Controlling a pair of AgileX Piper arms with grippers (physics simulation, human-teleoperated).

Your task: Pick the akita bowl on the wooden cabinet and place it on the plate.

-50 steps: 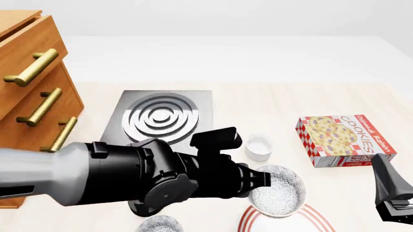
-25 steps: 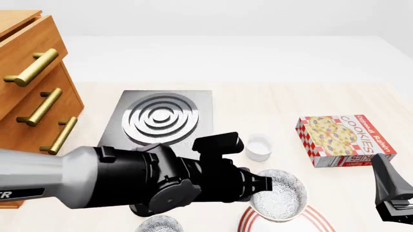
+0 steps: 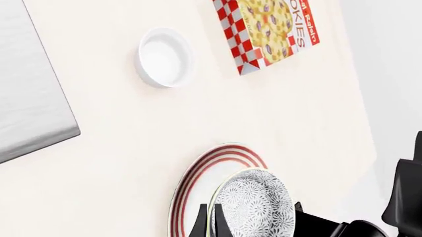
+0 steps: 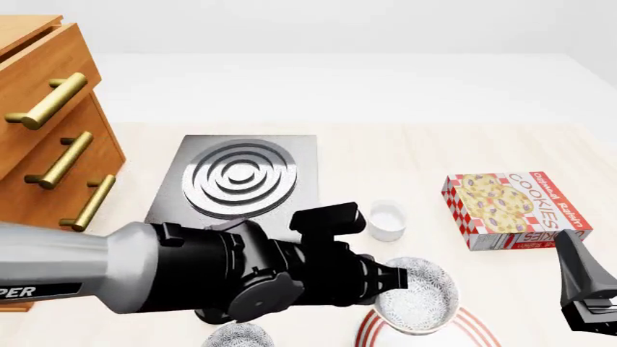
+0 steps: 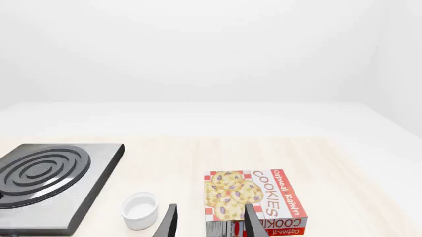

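Low in the front view, right of centre, the akita bowl (image 4: 417, 295) hangs over the plate (image 4: 477, 327), its rim pinched by the left tool (image 3: 209, 223), whose tips sit at the bowl's right edge in the left wrist view. Whether the bowl touches the plate cannot be told. The right tool (image 5: 209, 223) stands with its fingers parted around nothing at the lower right edge of the front view, clear of the bowl.
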